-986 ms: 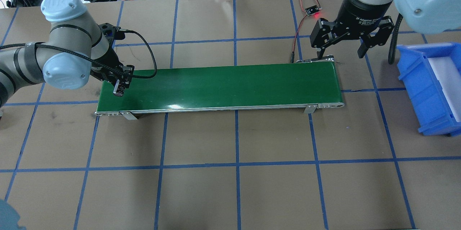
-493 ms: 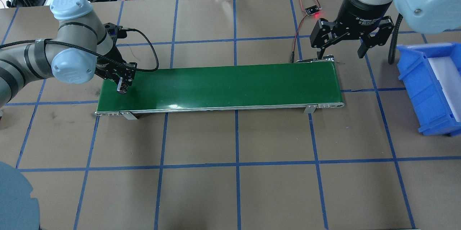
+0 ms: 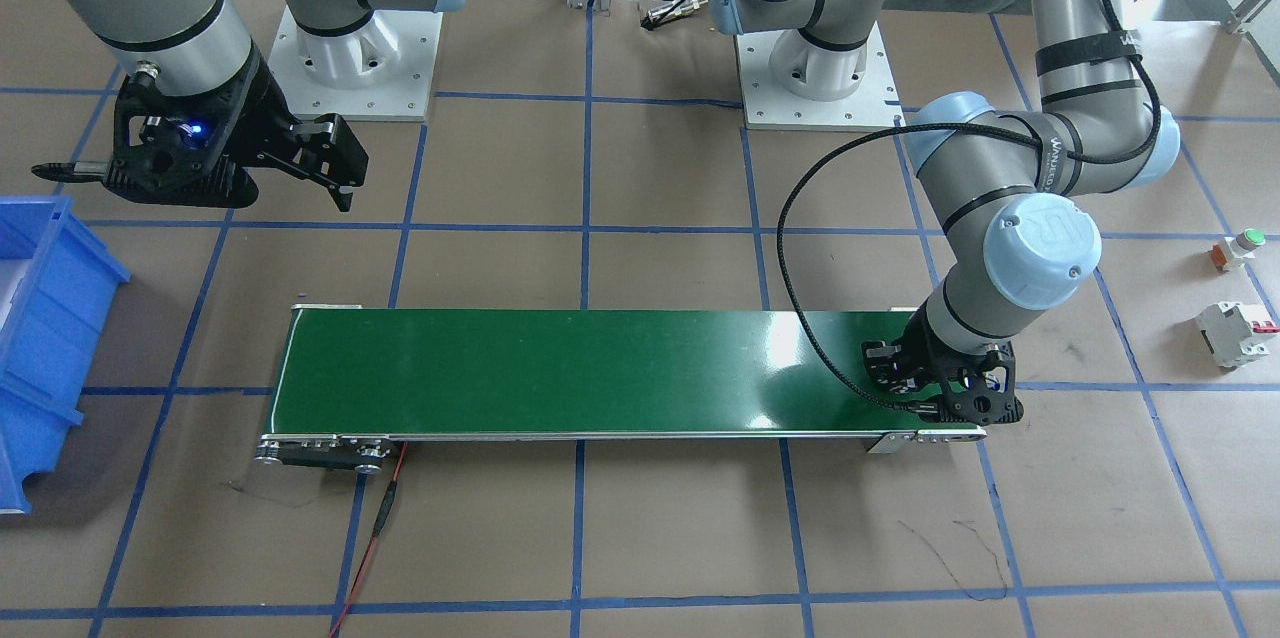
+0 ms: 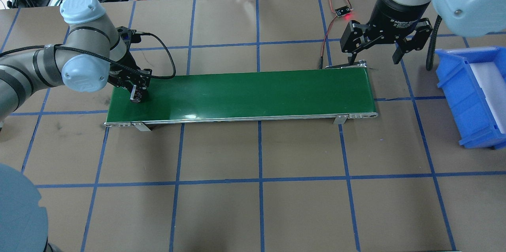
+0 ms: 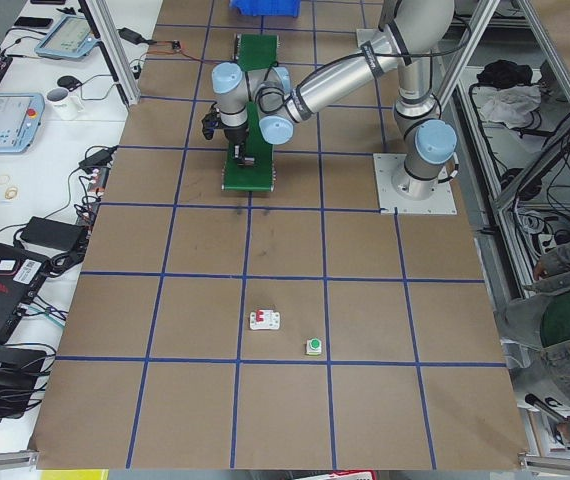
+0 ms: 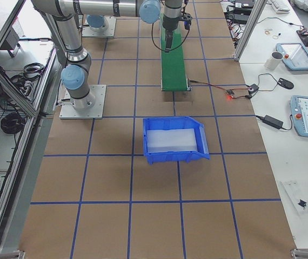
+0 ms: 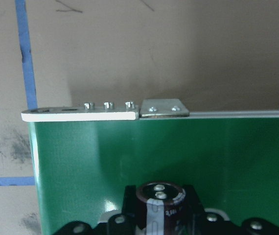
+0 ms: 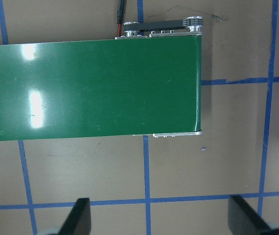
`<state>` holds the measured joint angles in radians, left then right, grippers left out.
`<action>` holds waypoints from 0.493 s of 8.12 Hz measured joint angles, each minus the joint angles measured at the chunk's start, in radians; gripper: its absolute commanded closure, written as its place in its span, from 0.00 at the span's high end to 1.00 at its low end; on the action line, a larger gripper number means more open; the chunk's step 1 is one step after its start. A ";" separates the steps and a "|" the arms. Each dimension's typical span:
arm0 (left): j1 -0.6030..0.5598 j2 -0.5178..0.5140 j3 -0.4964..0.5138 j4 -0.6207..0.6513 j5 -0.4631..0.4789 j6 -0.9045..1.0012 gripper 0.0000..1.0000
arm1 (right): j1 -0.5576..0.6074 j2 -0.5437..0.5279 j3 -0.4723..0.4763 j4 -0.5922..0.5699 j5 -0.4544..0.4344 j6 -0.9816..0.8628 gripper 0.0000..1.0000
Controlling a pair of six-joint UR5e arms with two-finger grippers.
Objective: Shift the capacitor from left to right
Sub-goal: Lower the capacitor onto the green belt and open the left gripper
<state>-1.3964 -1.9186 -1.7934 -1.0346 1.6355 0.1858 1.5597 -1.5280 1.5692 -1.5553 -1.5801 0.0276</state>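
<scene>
The capacitor (image 7: 159,201), a stubby black cylinder with a silver stripe, is held upright between the fingers of my left gripper (image 4: 136,93). The gripper is shut on it, low over the left end of the green conveyor belt (image 4: 253,92). In the front-facing view this gripper (image 3: 942,390) is at the belt's right end. My right gripper (image 4: 378,48) is open and empty, hovering in front of the belt's right end; its fingertips (image 8: 82,218) spread wide over the table beside the belt (image 8: 90,88).
A blue bin (image 4: 454,98) with a white liner stands right of the belt. A white circuit breaker (image 3: 1235,333) and a green-capped push button (image 3: 1238,248) lie on the table beyond the belt's left end. A red-lit sensor board (image 4: 343,12) and its wires lie behind the belt.
My left gripper has moved a little to the right along the belt's left end with the capacitor in it. The right arm has not moved.
</scene>
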 measured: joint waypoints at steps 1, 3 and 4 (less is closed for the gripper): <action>-0.001 0.001 0.001 0.000 -0.002 0.000 0.57 | 0.000 0.000 0.000 0.000 0.000 0.000 1.00; -0.012 0.012 0.013 0.001 -0.008 -0.001 0.87 | 0.000 0.000 0.000 0.000 0.000 0.000 1.00; -0.019 0.008 0.021 0.006 0.009 -0.011 0.90 | 0.000 0.000 0.000 0.000 -0.001 0.000 1.00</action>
<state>-1.4157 -1.9110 -1.7721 -1.0287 1.6447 0.1752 1.5596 -1.5279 1.5693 -1.5549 -1.5806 0.0276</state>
